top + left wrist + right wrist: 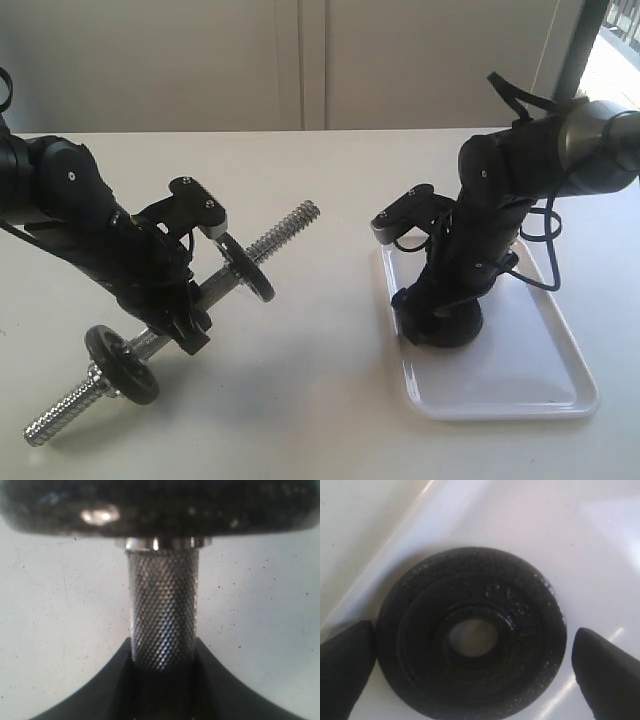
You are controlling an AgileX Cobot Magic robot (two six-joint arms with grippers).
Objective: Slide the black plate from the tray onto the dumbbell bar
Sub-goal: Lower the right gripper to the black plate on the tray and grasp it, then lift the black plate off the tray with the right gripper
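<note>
The black plate (470, 635) lies flat on the white tray (600, 540), its centre hole facing up. My right gripper (475, 672) is open and hangs over the plate with one finger (345, 667) against its rim and the other (610, 672) a little clear of it. In the exterior view the right gripper (438, 318) points down at the plate (462, 328) near the tray's (520, 385) left edge. My left gripper (162, 652) is shut on the knurled middle of the dumbbell bar (162, 615). It holds the bar (285, 228) tilted, with the threaded end raised toward the tray.
Two more black discs sit on the bar, one (250, 268) just beyond the left gripper (185, 320) and one (122, 363) near the lower end. The lower threaded tip (45, 425) rests by the white table's (320, 400) front.
</note>
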